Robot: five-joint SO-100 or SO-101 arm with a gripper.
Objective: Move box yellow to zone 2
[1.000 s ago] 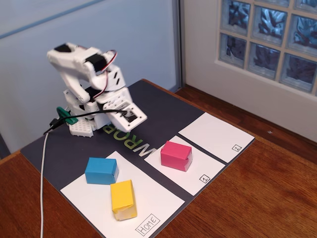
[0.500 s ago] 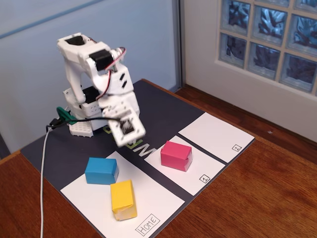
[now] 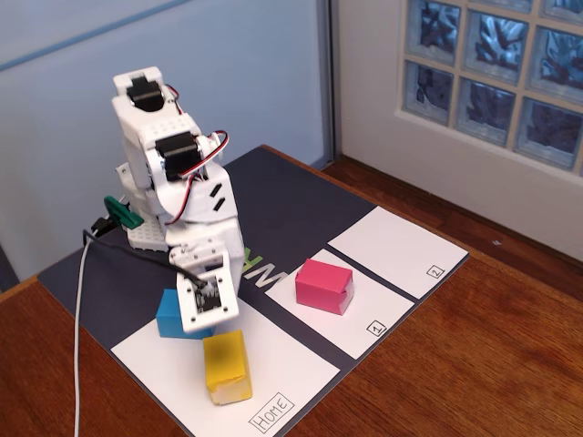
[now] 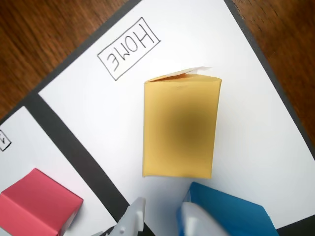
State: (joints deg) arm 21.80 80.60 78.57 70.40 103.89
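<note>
Just above the Home sheet (image 3: 173,364), the pincer (image 4: 160,216) hangs with its two white tips slightly parted and nothing between them. Directly ahead of the tips in the wrist view lies the yellow box (image 4: 180,128), flat on the Home sheet, a loose flap lifted at its far end. A blue box (image 4: 231,209) sits just beside it, a pink box (image 3: 324,285) on the sheet marked 1. Zone 2 (image 3: 392,250) lies empty, well apart. Folded paper likely means light, hollow, easily crushed; gripping gently across the two long sides, mid-length, seems safest.
</note>
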